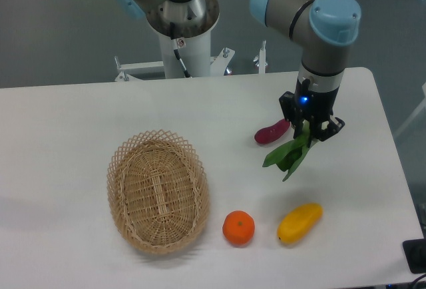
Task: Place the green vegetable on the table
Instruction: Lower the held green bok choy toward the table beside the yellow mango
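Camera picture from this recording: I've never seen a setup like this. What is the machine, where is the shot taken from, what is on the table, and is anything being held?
There is only one picture, taken by a fixed camera that looks down at the table from the front. The grey and blue jointed machine is a robot arm mounted behind the far edge of the table. At its end is a gripper with two fingers. These are shut on the green vegetable, a leafy toy that hangs from the gripper with its leaves pointing down; whether the leaf tips touch the table I cannot tell. On the white table are an empty wicker basket, an orange, a yellow fruit and a purple-red piece just left of the gripper in the picture.
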Controlling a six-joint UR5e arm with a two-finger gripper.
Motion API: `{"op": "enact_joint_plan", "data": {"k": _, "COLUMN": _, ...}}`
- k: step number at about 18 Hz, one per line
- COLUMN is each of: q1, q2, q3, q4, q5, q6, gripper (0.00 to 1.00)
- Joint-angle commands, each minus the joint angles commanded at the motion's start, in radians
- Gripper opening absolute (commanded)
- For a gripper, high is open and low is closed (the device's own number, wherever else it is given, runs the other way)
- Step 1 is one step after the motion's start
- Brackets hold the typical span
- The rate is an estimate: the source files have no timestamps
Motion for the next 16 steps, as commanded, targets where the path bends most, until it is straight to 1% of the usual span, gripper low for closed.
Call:
{"op": "enact_joint_plan", "data": {"k": 2, "q1": 0.000, "q2": -0.002, "q3": -0.011, "q4": 0.002, "q5": -0.002, "q6": 0.000, "gripper": 0.37}}
{"op": "enact_joint_plan", "data": {"k": 13, "q1": -0.011, "q2": -0.023, "q3": -0.017, "q4": 0.011, "q5": 0.005, "q6": -0.008, "gripper": 0.37}}
{"op": "enact_joint_plan", "data": {"k": 14, "q1": -0.011, "q2": -0.032, "q3": -0.017, "q4": 0.020, "q5": 0.005, "q6": -0.009, "gripper": 0.37}}
{"op": "enact_joint_plan", "data": {"k": 16, "q1": -0.018, "q2": -0.043, "q3": -0.032, "q4": 0.076, "q5": 0.005, "q6": -0.018, "gripper": 0.37}}
